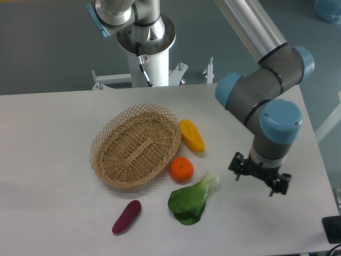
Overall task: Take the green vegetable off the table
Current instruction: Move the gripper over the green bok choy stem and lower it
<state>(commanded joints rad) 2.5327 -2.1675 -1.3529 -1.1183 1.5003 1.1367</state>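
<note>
The green vegetable (191, 198), with dark green leaves and a pale stalk, lies on the white table (53, 133) at the front centre, just below the orange. My gripper (259, 177) points down over the table to the vegetable's right, about a hand's width from its stalk end. The wrist above hides only the top of it. Its two black fingers show spread apart at either side, with nothing between them.
A wicker basket (136, 145) stands left of centre. An orange (181, 169) and a yellow oblong vegetable (192, 135) lie at its right rim. A purple oblong vegetable (127, 216) lies at the front left. The arm's base column (146, 48) stands behind the table.
</note>
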